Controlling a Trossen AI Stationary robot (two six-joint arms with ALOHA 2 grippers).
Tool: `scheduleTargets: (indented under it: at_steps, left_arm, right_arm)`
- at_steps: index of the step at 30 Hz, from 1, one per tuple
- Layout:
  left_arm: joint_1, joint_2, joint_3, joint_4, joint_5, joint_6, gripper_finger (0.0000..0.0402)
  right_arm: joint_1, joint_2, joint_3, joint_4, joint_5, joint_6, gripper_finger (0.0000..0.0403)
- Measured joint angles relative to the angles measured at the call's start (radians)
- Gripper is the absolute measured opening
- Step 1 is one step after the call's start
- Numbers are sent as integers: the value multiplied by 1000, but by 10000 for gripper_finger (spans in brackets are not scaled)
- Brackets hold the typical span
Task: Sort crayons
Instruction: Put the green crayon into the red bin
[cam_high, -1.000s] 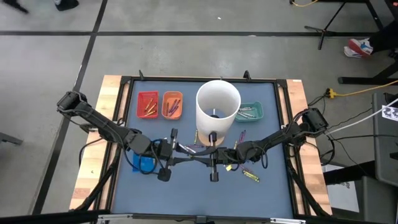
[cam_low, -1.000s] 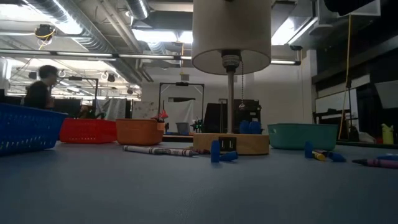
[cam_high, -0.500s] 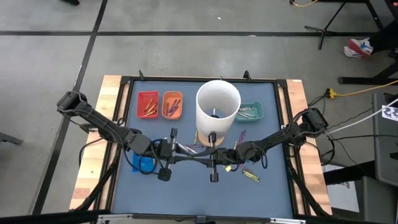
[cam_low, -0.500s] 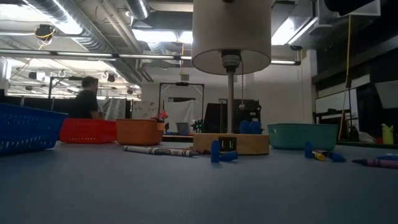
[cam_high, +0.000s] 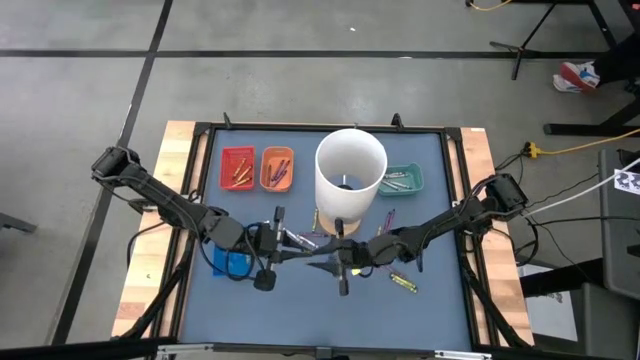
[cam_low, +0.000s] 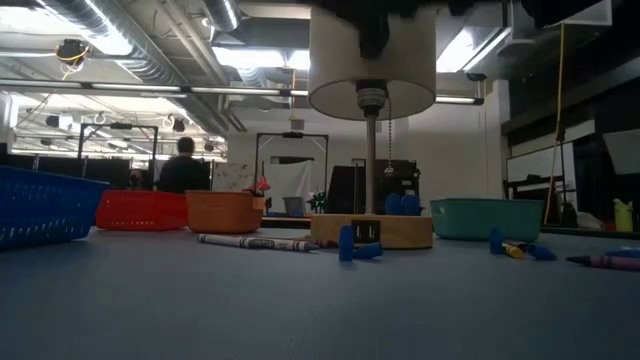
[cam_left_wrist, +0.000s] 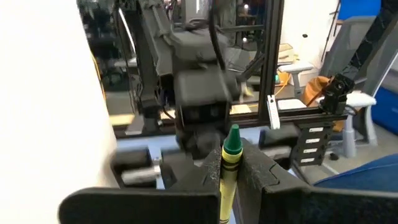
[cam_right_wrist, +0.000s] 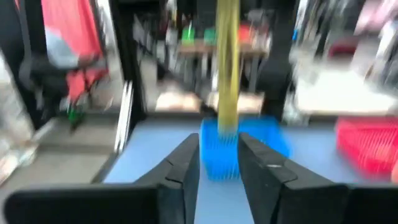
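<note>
Just in front of the tall white cylinder (cam_high: 350, 180), on the side my arms reach in from, both wrists meet nose to nose over the blue counter (cam_high: 300, 310).

Left jaws: pinching a yellow crayon with a green tip (cam_left_wrist: 229, 165); it stands up between the fingers (cam_left_wrist: 264, 177), tip pointing at the right wrist.

Right jaws: spread, with a clear gap between the two fingers (cam_right_wrist: 186, 165). The same yellow stick shows straight ahead, in line with that gap. Can't tell if the fingertips touch it.

Other crayons, all relative to the cylinder:
- A yellow one (cam_high: 403, 282) lies loose on the counter, out past the right arm.
- A purple one (cam_high: 388, 215) lies just beside the cylinder, toward the teal tray (cam_high: 402, 180).
- A grey one (cam_low: 245, 241) lies flat in front of the cylinder's wooden base (cam_low: 372, 231).
- Several sit in the red tray (cam_high: 238, 168) and the orange tray (cam_high: 277, 168), both on the left-arm side of the cylinder.
- A few sit in the teal tray, on the right-arm side.

Blue basket (cam_high: 232, 262): well out from the cylinder, under my left arm.

A person (cam_low: 185, 170) stands in the room far behind the cylinder.
</note>
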Motion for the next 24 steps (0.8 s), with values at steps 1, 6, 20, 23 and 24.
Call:
scheduleTargets:
  at_steps: [1,6,20,23,24]
  left_arm:
    - [0,-1,0,-16,0,-27,8]
    - [0,-3,0,-178,6,-210,8]
    - [103,-3,0,-831,22,-575,8]
    - [173,-3,0,-967,-12,-608,8]
    - [201,-4,0,-1006,-29,-610,8]
  right_arm:
    - [0,0,0,-59,-32,34,114]
    - [0,0,0,-380,-229,225,119]
    - [96,0,-1,-773,-411,423,120]
    - [124,0,-1,-774,-388,423,120]
    - [133,0,-1,-774,-379,423,120]
